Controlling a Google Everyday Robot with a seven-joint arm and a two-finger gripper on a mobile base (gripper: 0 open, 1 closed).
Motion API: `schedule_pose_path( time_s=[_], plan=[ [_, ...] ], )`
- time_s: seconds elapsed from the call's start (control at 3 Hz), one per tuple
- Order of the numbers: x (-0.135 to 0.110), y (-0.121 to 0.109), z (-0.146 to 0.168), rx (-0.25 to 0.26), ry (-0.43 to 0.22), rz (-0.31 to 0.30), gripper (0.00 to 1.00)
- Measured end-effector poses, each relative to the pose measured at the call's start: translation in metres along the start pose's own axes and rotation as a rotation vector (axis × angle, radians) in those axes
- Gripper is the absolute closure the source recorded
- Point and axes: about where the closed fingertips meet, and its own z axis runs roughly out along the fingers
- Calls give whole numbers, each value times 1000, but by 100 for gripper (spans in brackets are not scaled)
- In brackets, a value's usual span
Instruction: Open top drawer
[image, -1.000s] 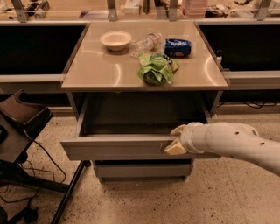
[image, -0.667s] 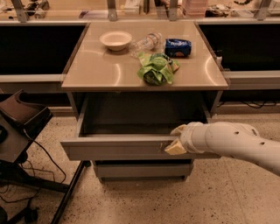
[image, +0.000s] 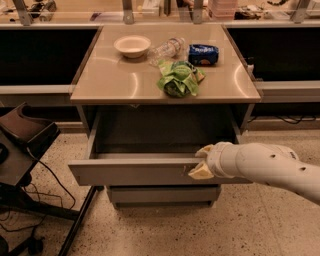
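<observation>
The top drawer (image: 132, 171) is a wide grey metal drawer under the tan tabletop. It stands pulled out towards me, its shallow grey tray (image: 150, 155) showing behind the flat front. My gripper (image: 201, 161) on the white arm comes in from the right and sits at the drawer front's upper edge, right of centre. One pale finger lies over the rim and one against the front face.
On the tabletop (image: 110, 80) lie a white bowl (image: 132, 45), a clear plastic bottle (image: 166, 49), a blue packet (image: 203, 54) and a green bag (image: 179, 79). A lower drawer front (image: 160, 194) is shut. A dark stand with cables (image: 25, 150) is at left.
</observation>
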Motion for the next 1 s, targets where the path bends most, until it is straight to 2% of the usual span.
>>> schedule_pose_path(
  time_s=[1.0],
  plan=[
    [3, 12, -9, 8, -9, 13, 100]
  ],
)
